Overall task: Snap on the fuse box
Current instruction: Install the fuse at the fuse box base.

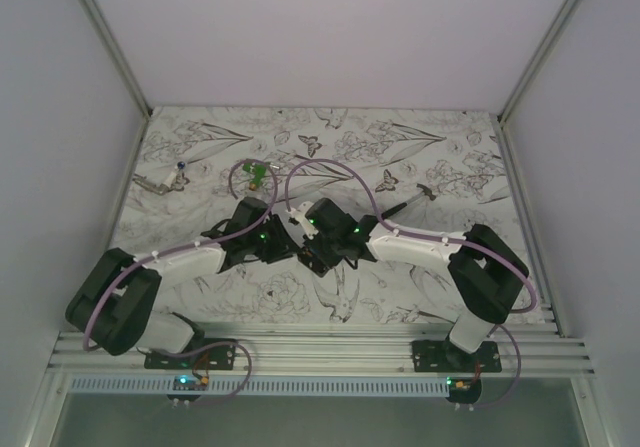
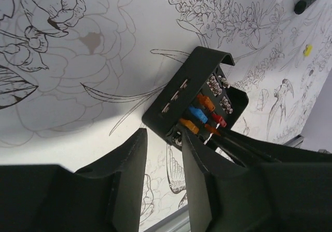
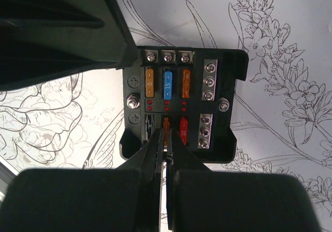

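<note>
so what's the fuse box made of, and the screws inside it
The fuse box looks like matte black moulded plastic: dull, even surface, rounded corners. The terminal screws look like bright metal, possibly plated: they glint silver against the black.

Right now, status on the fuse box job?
Left fingers open, tips at fuse box corner. Right fingers shut, tips at its near fuse row. Fuses showing. Black stick well clear.
</note>
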`<action>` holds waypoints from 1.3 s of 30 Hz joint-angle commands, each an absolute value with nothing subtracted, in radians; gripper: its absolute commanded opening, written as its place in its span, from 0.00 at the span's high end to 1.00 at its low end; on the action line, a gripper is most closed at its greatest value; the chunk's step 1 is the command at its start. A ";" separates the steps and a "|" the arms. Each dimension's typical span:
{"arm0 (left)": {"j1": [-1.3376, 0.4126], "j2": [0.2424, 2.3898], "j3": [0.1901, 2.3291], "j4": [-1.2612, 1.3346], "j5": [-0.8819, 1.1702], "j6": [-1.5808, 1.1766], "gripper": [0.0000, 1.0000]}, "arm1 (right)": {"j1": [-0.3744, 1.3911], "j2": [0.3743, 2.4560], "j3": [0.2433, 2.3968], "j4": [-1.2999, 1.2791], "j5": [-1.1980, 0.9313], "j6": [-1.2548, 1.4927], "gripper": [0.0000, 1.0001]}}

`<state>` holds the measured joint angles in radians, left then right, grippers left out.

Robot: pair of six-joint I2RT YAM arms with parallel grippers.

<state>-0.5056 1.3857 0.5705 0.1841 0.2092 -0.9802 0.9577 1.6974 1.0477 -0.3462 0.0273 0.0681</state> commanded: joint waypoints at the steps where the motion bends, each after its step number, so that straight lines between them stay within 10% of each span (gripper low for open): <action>1: -0.522 1.428 0.590 0.222 0.215 -1.015 0.66 | 0.959 1.750 1.017 -0.373 -0.018 0.095 1.00; 18: -0.522 1.506 0.607 0.206 0.187 -1.004 0.97 | 0.960 1.755 1.023 -0.447 -0.030 0.063 1.00; 39: -0.515 1.492 0.623 0.157 0.165 -0.975 0.96 | 0.972 1.728 0.950 -0.480 0.035 0.114 1.00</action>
